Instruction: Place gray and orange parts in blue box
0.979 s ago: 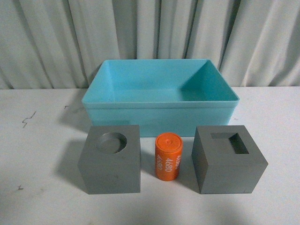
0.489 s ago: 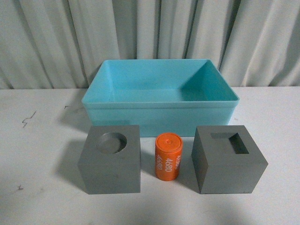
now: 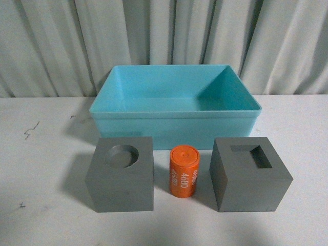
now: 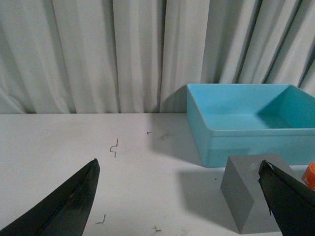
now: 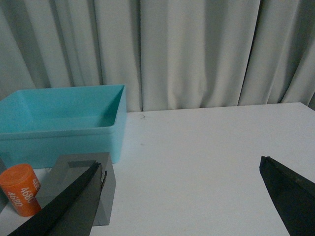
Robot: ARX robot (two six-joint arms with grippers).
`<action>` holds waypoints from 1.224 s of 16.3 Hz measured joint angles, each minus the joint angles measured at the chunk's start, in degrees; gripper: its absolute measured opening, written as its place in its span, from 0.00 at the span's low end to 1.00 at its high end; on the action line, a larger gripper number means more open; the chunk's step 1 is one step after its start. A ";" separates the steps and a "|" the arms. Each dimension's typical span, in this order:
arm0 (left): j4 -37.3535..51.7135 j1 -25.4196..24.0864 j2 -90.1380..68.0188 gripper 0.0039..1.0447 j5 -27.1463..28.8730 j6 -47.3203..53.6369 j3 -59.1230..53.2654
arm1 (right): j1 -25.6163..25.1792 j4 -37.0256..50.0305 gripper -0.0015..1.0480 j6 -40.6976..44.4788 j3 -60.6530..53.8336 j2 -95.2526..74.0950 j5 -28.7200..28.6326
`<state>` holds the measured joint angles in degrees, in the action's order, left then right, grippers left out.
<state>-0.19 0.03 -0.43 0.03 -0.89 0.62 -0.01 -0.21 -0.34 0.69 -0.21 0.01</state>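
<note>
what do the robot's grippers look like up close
Only the wrist views show them. The left gripper has two black, matte, wedge-shaped fingers tapering to pointed tips; the right gripper looks the same. No cables, markings or arm links are visible, and the front view shows neither arm.

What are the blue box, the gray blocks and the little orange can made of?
The blue box looks like smooth plastic: thin rim, soft sheen. The round-recess cube and the square-recess cube look matte, maybe plastic; I cannot be sure. The orange cylinder looks like smooth plastic or a wrap, with white numbers.
</note>
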 joint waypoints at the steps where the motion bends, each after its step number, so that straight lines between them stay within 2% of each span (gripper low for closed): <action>1: 0.00 -0.02 0.00 0.94 0.00 0.00 0.00 | 0.00 0.00 0.94 0.00 0.00 0.00 0.00; 12: 0.00 -0.02 0.00 0.94 0.00 0.00 0.00 | 0.00 0.00 0.94 0.00 0.00 0.00 0.00; 13: 0.02 0.00 0.00 0.94 0.04 0.00 0.00 | -0.04 -13.60 0.94 -4.31 5.18 -7.43 3.91; 14: 0.04 -0.02 0.00 0.94 -0.04 0.02 0.00 | -4.79 -16.61 0.94 -7.89 9.42 -18.14 2.67; 16: -0.02 -0.02 0.00 0.94 0.00 0.00 0.00 | -14.21 -4.83 0.94 -7.98 14.16 -32.04 -4.98; 17: 0.00 -0.02 0.00 0.94 0.00 0.00 0.00 | -15.91 0.72 0.94 -6.32 18.40 -39.23 -8.94; 19: 0.00 -0.02 0.00 0.94 0.00 0.00 0.00 | -12.59 3.21 0.94 0.61 25.97 -52.06 -16.11; 20: 0.00 -0.02 0.00 0.94 0.00 0.02 0.00 | -9.90 2.80 0.94 4.44 28.68 -59.06 -16.79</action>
<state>-0.19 0.01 -0.43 0.03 -0.86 0.62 -9.91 2.59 4.10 29.36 -59.27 -16.78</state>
